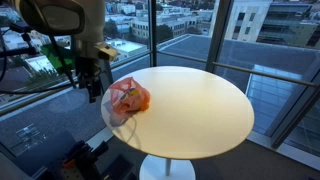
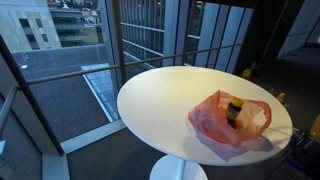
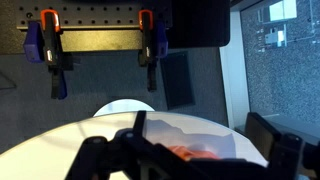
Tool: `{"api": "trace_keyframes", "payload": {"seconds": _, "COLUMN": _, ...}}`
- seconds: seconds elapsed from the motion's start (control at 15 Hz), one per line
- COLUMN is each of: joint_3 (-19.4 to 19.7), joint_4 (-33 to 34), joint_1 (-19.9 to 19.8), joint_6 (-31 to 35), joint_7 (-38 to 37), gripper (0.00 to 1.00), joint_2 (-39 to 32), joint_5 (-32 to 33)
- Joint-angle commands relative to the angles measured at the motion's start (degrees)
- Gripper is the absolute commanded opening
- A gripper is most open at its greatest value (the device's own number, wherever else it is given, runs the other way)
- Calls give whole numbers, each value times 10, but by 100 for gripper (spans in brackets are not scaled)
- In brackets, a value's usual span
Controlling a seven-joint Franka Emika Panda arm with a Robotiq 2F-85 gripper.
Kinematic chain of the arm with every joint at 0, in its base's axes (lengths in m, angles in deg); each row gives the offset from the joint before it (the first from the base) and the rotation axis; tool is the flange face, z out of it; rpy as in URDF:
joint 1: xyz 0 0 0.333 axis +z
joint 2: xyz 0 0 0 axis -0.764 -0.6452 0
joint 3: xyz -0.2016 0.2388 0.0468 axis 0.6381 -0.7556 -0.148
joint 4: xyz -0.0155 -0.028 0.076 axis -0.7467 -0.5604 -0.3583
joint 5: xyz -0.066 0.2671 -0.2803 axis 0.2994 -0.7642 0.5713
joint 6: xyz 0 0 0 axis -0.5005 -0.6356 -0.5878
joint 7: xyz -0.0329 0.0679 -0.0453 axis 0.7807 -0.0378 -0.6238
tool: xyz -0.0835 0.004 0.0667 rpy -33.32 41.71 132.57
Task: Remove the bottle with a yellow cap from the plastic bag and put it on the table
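Note:
A translucent red plastic bag [image 2: 218,125] lies on the round white table [image 2: 165,95] near its edge. Inside it stands a dark bottle with a yellow cap [image 2: 236,108]. In an exterior view the bag [image 1: 128,97] sits at the table's left rim, and my gripper [image 1: 92,80] hangs just beside it, off the table's edge and a little above it. In the wrist view the bag [image 3: 190,153] shows as an orange patch between my dark fingers [image 3: 188,166], which look spread apart and empty. The bottle is not clear in the wrist view.
The table [image 1: 195,105] stands on a white pedestal [image 2: 178,170] beside floor-to-ceiling windows with railings [image 1: 215,35]. Dark equipment [image 1: 85,155] sits on the floor under my arm. A clamped black board [image 3: 100,30] shows in the wrist view.

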Motion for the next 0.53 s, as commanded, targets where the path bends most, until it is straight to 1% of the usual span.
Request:
{"api": "trace_keyframes", "payload": {"seconds": 0.0, "joint_3": -6, "joint_4": 1, "joint_1": -7, "joint_6": -3, "joint_7": 3, "gripper": 100, "joint_2": 0, "joint_5": -3}}
{"api": "trace_keyframes", "payload": {"seconds": 0.2, "joint_3": -6, "joint_4": 1, "joint_1": -7, "joint_6": -3, "joint_7": 3, "gripper": 100, "joint_2": 0, "joint_5": -3}}
{"api": "trace_keyframes", "payload": {"seconds": 0.47, "joint_3": -12, "joint_4": 22, "joint_1": -12, "joint_6": 4, "joint_7": -6, "gripper": 100, "joint_2": -18, "joint_5": 4}}
